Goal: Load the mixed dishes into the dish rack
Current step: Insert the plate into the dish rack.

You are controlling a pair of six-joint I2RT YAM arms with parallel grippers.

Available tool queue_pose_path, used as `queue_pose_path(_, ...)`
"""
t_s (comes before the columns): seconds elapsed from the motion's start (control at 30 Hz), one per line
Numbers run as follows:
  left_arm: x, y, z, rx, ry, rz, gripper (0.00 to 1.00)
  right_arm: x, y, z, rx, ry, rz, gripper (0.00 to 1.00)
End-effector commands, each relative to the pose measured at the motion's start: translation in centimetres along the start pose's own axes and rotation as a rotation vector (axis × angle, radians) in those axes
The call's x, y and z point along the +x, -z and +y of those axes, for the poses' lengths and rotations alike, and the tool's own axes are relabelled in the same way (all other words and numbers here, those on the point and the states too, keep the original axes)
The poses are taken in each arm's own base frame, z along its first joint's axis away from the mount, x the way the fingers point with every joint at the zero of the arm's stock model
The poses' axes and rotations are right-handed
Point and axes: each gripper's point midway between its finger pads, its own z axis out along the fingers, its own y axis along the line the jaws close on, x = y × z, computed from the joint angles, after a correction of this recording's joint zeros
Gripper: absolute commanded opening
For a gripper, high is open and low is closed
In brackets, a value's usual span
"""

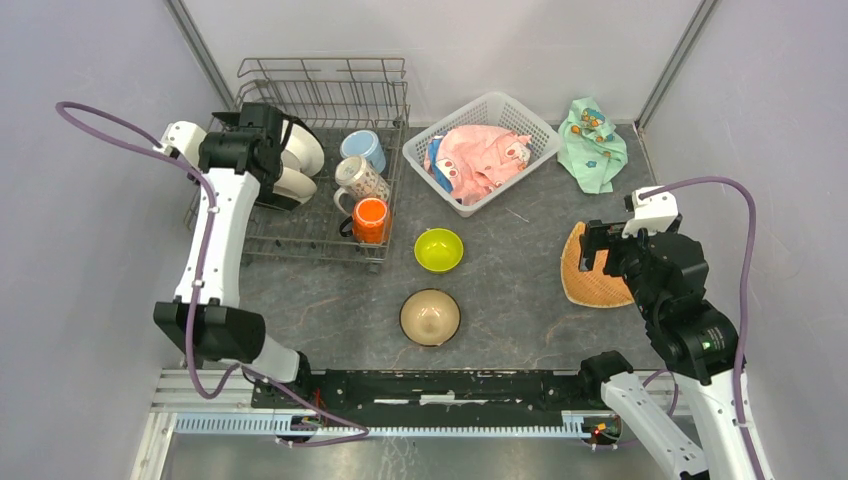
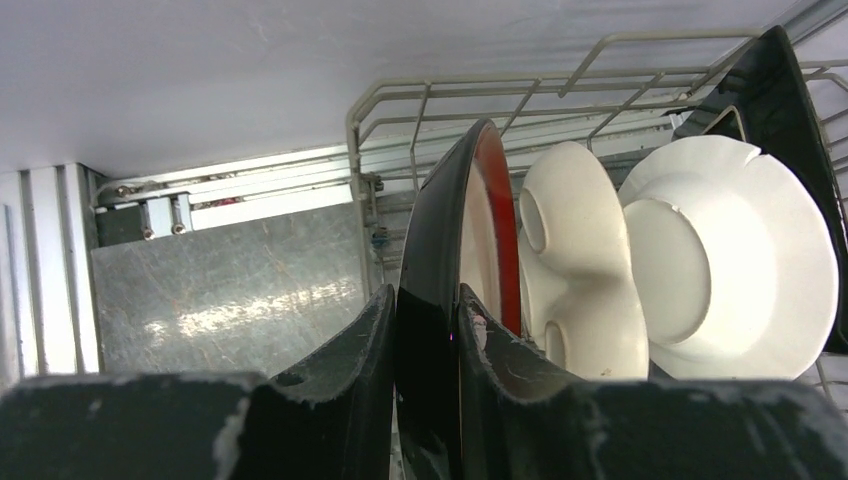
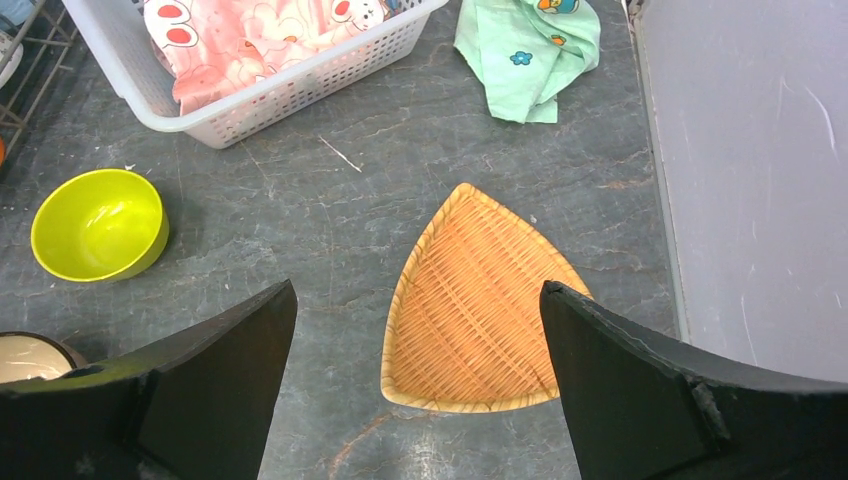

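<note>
Red-rimmed plate [image 2: 440,220] stands on edge inside the dish rack [image 1: 320,75], pinched narrowly by the left fingers [image 2: 350,370], probably to seat it between tines beside the cream divided plate [image 2: 580,260]. Right of the rack, the lime-green bowl [image 1: 439,249] and tan bowl [image 1: 430,317] sit on the slate-grey tabletop [image 1: 520,290]. Farther right, the right fingers [image 3: 230,370] gape empty over a woven tray [image 3: 470,300]. Pale walls surround.

Left end effector [image 2: 425,310] is sitting jammed into the left rows of the dish rack [image 1: 322,72], pinching the red-rimmed plate [image 2: 492,200]. The cream divided plate [image 2: 575,260] and white plate [image 2: 730,260] are crowding just beside it. Three mugs [image 1: 362,182] are blocking the rack's right column. Front-left tines [image 1: 288,238] are standing free. Bare table [image 1: 510,290] is running wide between the lime-green bowl [image 1: 439,249], tan bowl [image 1: 430,317] and woven tray [image 1: 582,288].
</note>
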Motion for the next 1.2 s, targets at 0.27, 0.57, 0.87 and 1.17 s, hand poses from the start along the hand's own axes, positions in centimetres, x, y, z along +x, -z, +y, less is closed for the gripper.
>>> queue_pose_path(0.27, -1.1, -2.3, -1.8, -0.064, 0.242, -0.031, 0.02, -1.5, -0.3, -0.4, 0.035, -0.047, -0.062, 0.98)
queue_pose_path(0.57, 0.0, -4.3, -1.9, -0.143, 0.211, 0.007, 0.02, -1.2, -0.3, -0.8, 0.057, -0.049, -0.073, 0.98)
queue_pose_path(0.87, 1.7, -5.2, -4.2, -0.107, 0.190, 0.057, 0.02, -1.3, 0.1, -1.7, 0.099, -0.026, -0.079, 0.98)
queue_pose_path(1.17, 3.0, -6.1, -5.7, -0.106, 0.175, 0.087, 0.17, -1.2, -0.1, -2.2, 0.127, -0.009, -0.077, 0.98)
